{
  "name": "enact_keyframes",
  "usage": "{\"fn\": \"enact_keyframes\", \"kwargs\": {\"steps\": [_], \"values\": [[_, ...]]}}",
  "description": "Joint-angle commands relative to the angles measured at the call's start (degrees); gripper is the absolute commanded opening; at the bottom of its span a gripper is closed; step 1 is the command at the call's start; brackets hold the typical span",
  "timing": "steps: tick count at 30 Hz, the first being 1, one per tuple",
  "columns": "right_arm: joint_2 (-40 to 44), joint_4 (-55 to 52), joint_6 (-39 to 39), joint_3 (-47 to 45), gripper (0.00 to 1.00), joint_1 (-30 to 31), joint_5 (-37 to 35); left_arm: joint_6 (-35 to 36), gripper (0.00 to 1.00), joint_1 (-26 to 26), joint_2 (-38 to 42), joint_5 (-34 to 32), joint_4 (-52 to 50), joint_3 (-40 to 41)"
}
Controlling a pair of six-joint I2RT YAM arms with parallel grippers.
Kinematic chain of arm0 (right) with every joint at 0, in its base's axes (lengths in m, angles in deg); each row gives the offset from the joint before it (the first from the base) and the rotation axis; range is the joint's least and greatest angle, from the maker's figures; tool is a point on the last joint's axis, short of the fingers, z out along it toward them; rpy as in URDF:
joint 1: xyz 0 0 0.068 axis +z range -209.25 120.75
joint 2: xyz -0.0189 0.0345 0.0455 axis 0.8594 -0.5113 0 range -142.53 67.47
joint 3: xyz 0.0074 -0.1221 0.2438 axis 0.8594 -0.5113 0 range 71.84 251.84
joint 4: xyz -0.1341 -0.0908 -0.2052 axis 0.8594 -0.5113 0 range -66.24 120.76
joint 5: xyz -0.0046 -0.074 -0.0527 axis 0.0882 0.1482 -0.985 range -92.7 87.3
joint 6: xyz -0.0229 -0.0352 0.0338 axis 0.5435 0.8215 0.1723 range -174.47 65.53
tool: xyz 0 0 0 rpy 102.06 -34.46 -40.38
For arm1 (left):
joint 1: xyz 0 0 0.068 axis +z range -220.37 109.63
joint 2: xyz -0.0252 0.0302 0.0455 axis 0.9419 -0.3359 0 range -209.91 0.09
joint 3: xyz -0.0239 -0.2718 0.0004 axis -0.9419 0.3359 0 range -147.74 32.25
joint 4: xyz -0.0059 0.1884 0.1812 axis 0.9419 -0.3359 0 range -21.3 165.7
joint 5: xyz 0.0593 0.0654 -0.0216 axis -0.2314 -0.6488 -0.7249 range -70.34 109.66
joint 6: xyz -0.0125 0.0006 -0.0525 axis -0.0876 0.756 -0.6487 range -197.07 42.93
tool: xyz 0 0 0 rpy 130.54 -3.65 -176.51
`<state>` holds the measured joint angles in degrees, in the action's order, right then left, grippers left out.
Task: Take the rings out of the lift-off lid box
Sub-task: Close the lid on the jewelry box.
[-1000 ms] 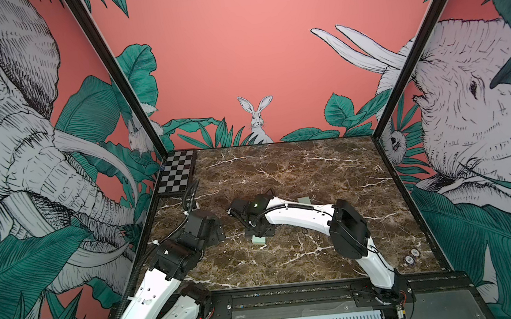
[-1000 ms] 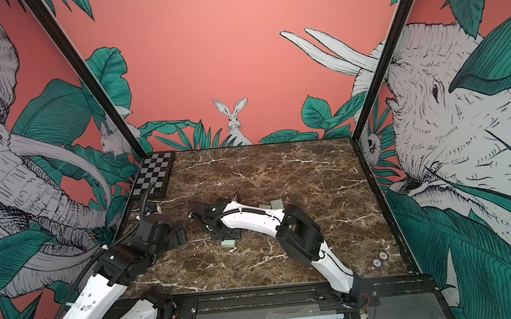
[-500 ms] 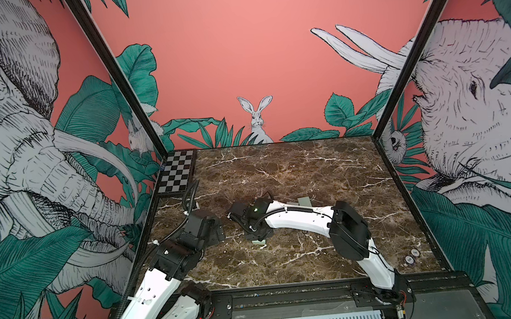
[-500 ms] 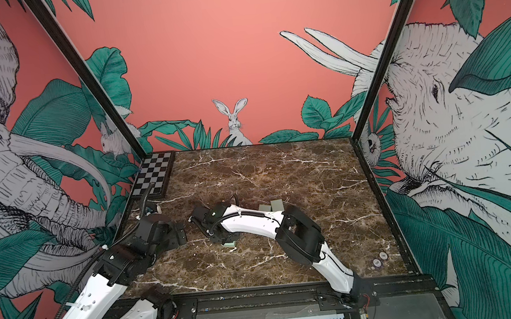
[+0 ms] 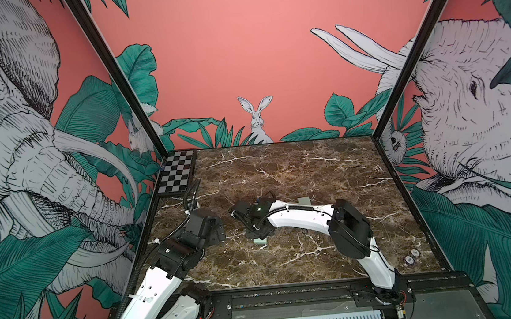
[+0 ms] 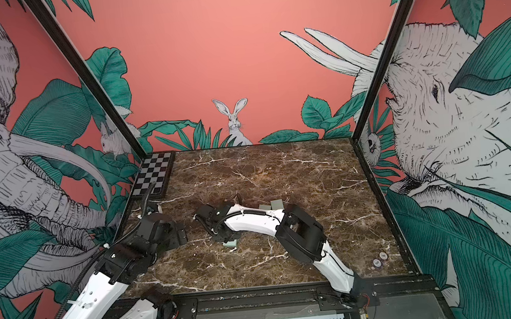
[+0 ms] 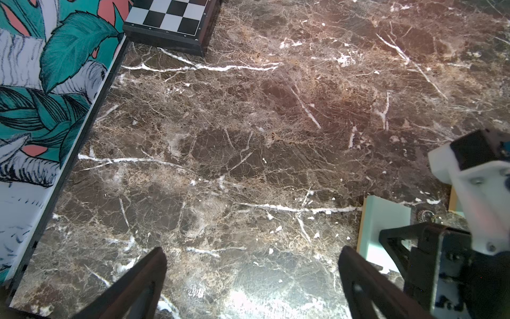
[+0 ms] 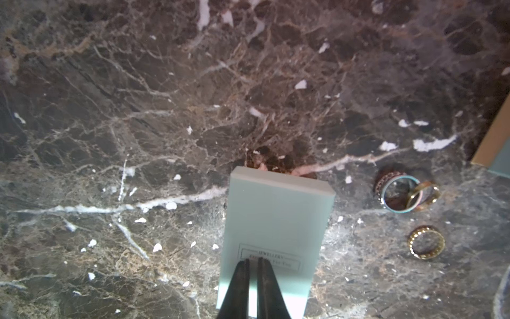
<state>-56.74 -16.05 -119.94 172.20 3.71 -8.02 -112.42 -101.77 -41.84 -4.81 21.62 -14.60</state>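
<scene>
**Entry: jewellery box, taken apart, contents out.**

- **Progress:** The rings (image 8: 413, 196) lie on the marble table (image 5: 281, 170), outside every box part and just right of the printed one. The task looks all but finished. Whether a ring is left inside some part cannot be seen.
- **Rings:** Three counted. A thinner gold one leans into a wide band, and a beaded gold ring (image 8: 411, 242) lies a little apart. A dark beaded edge behind the wide band may be a fourth, but this is unclear.
- **Box parts:** Three. One mint-green printed half (image 8: 276, 215) sits near the table's middle. Two more pale pieces (image 6: 276, 203) lie side by side beyond the right forearm.
- **Right gripper** (image 8: 253, 261)**:** Shut on nothing, over the face of the printed half.
- **Left gripper** (image 7: 252, 250)**:** Spread wide and empty, over bare marble at the left.
- **Other:** One chessboard (image 5: 177, 171) in the far left corner. Two small round discs (image 5: 409, 259) at the near right.
</scene>
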Motion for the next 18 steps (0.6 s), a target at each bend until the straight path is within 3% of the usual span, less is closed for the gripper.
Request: {"fn": "enact_keyframes", "kwargs": {"steps": [1, 6, 10, 15, 16, 17, 18], "values": [[-0.1, -0.3, -0.2, -1.9, 0.11, -0.6, -1.6, -0.1, 0.99, 0.2, -0.3, -0.4, -0.6, 0.4], [6.6, -0.5, 6.7, -1.4, 0.17, -0.4, -7.6, 2.0, 0.99, 0.2, 0.2, 2.2, 1.7, 1.1], [14.5, 4.5, 15.2, -5.5, 0.51, -1.0, -11.2, 3.8, 0.99, 0.2, 0.9, 4.3, 3.7, 2.0], [23.3, 9.4, 26.2, -10.9, 0.74, -1.7, -12.0, 6.0, 0.99, 0.2, 0.6, 6.4, 5.8, 2.6], [25.8, 10.2, 29.0, -12.6, 0.82, -1.9, -13.7, 6.4, 0.99, 0.2, 0.0, 7.0, 6.3, 2.6], [28.9, 11.3, 32.0, -15.1, 0.98, -2.2, -16.0, 6.7, 0.99, 0.3, -0.7, 7.2, 6.7, 2.6], [31.6, 13.2, 35.0, -17.9, 0.99, -2.6, -17.5, 6.7, 0.99, 0.3, -1.3, 7.5, 7.2, 2.6]]}}
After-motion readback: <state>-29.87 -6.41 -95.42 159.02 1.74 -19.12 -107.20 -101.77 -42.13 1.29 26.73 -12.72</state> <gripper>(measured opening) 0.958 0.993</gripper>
